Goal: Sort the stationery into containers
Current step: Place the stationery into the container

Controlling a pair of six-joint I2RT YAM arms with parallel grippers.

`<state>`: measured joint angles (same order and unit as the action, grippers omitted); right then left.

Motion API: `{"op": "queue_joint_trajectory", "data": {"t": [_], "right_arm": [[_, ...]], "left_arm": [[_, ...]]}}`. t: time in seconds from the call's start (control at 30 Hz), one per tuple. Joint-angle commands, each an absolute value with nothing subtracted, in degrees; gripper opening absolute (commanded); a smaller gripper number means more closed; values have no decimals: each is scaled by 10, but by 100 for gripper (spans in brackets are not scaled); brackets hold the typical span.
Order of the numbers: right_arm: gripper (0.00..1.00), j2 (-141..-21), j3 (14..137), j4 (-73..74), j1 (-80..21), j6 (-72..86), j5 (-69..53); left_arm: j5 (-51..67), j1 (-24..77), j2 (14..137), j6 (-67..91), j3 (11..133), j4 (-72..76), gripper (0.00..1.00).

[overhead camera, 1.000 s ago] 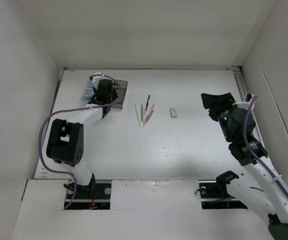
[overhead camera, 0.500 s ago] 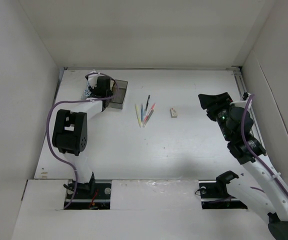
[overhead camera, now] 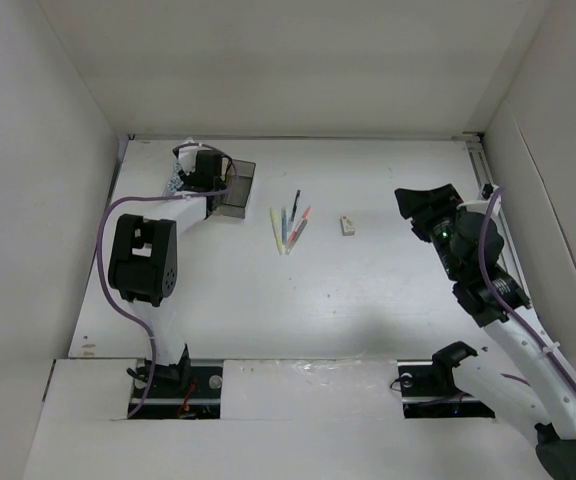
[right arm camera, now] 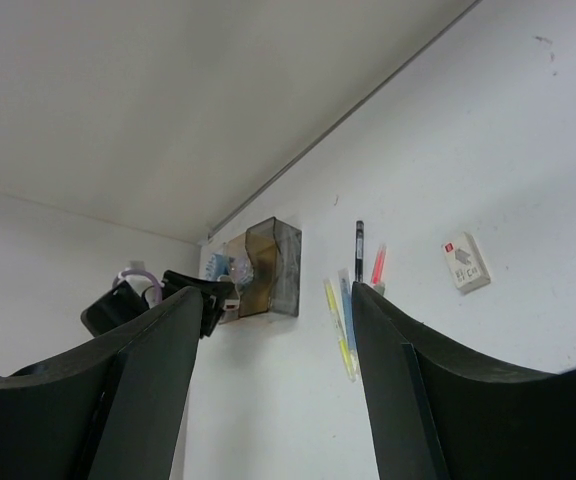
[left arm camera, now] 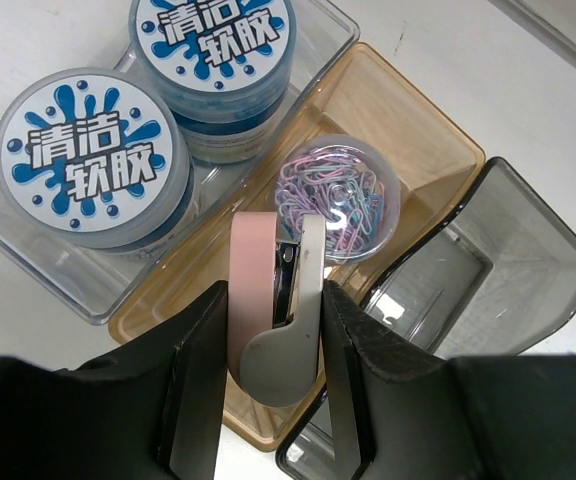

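While the left gripper, jaws closed on a small pink-and-grey stapler-like item, hangs over the amber translucent tray at far left, sorting seems partly done: two round blue-and-white tubs sit in the clear tray, and a tub of pastel paper clips in the amber. The smoky grey tray looks empty. Thin pens and a pale eraser lie on the white desk; the right gripper, jaws wide, holds nothing.
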<state>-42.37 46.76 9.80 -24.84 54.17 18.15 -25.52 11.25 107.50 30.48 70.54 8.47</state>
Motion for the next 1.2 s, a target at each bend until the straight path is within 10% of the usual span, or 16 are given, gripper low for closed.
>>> {"op": "queue_joint_trajectory", "data": {"t": [0.0,0.93,1.17], "right_arm": [[67,-425,468,76,-254,535,178],[67,-425,468,71,-254,535,178],[67,-425,468,71,-254,535,178]], "left_arm": [[-266,113,1060,299,735,72,15],[-293,130,1079,307,769,46,16],[-321,130,1092,318,769,22,35]]}}
